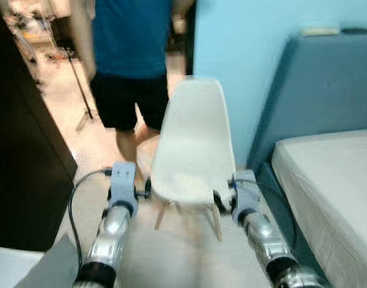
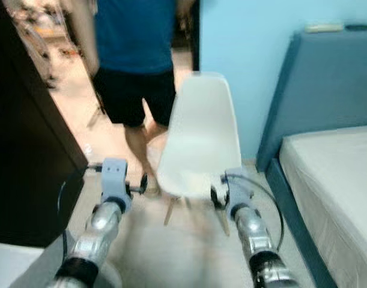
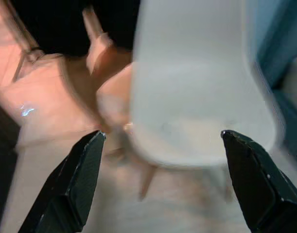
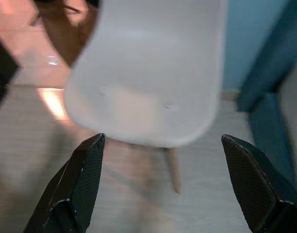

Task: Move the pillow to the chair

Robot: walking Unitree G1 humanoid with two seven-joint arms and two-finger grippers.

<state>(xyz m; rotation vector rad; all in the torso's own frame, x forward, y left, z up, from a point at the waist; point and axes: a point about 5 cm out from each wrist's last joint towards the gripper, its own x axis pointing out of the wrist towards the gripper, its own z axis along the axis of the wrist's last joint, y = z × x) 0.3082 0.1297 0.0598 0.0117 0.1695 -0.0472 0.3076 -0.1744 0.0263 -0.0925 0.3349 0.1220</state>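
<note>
While both arms reach forward, I see the white chair (image 1: 194, 144) at the centre of the head frame, its seat bare, with my left hand (image 3: 160, 170) and right hand (image 4: 163, 170) held out on either side of its front edge, not touching it. Each hand's fingers stand wide apart and hold nothing. I cannot make out the pillow anywhere. At the right of the frame the bed (image 1: 333, 180) and its blue headboard (image 1: 327, 90) leave a narrow strip of floor (image 1: 177, 252) beside the chair; a dark cabinet (image 1: 21, 150) closes the left. A person (image 1: 132, 60) stands just behind the chair at the upper centre. From the wrists I get the wooden legs (image 4: 172, 167) under the seat more clearly, though blurred.
</note>
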